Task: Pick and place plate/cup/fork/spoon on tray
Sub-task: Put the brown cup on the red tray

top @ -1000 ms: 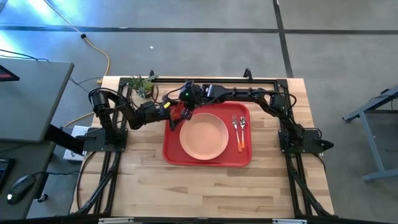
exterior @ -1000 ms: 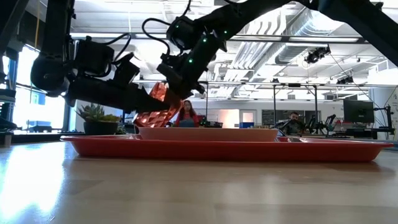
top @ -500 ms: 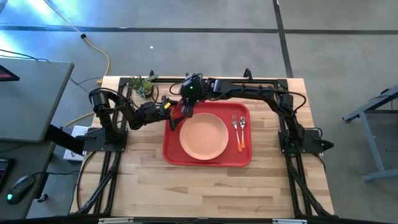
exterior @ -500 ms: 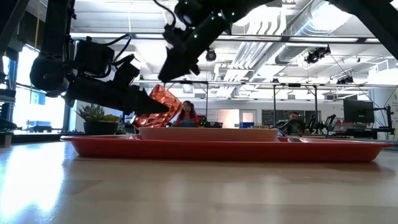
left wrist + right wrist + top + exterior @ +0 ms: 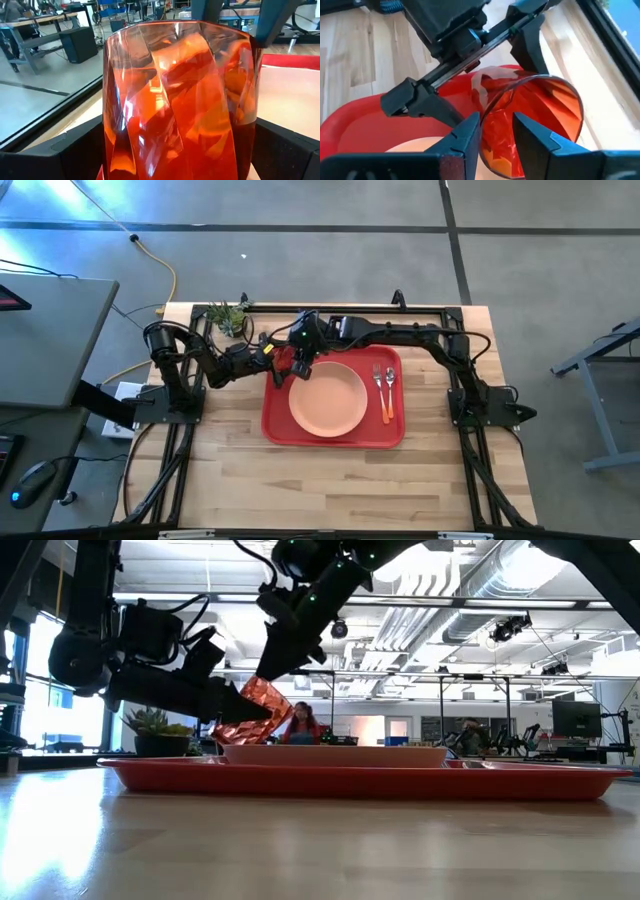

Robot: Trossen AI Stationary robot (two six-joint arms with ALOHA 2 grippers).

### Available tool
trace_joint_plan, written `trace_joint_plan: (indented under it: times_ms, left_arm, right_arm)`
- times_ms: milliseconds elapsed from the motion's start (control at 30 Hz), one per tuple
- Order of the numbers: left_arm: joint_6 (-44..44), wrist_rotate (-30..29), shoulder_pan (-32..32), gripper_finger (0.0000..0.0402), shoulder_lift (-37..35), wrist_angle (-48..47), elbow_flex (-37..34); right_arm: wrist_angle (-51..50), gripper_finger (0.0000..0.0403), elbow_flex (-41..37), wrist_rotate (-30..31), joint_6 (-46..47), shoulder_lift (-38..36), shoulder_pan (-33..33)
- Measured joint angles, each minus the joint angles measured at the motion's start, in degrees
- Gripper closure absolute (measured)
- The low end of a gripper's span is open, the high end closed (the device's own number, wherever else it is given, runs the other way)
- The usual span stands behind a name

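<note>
Cup (image 5: 252, 712) sits pinched in left gripper (image 5: 268, 360), tilted above tray (image 5: 275, 420) far-left corner, beside plate (image 5: 327, 399). Right gripper (image 5: 496, 131) hovers over cup mouth, fingers spread (prob. for handover or uprighting). Fork (image 5: 378, 376), spoon (image 5: 389, 390) already on tray.

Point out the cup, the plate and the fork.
cup (image 5: 180, 95): left wrist view, middle of its textured orange-red wall.
plate (image 5: 327, 398): high view, centre of its peach face.
fork (image 5: 379, 388): high view, where the tines' neck meets the orange handle.
</note>
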Motion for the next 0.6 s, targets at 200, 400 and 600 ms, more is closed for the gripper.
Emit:
trace_joint_plan:
  times_ms: [200,400,600]
  left_arm:
    - [-0.02,0.34,-0.05,0.0004,0.00,0.89,0.02]
    - [-0.22,0.30,-0.03,0.0004,0.00,1.83,0.07]
    - [-3.16,1.15,-0.41,0.0004,0.00,3.27,0.42]
  right_arm:
    - [0.11,0.0295,-0.01,-3.91,0.09,0.20,0.09]
    - [0.30,0.0299,-0.02,-2.92,-0.13,0.21,0.09]
    - [0.09,0.0387,0.01,-4.15,-3.65,0.18,0.17]
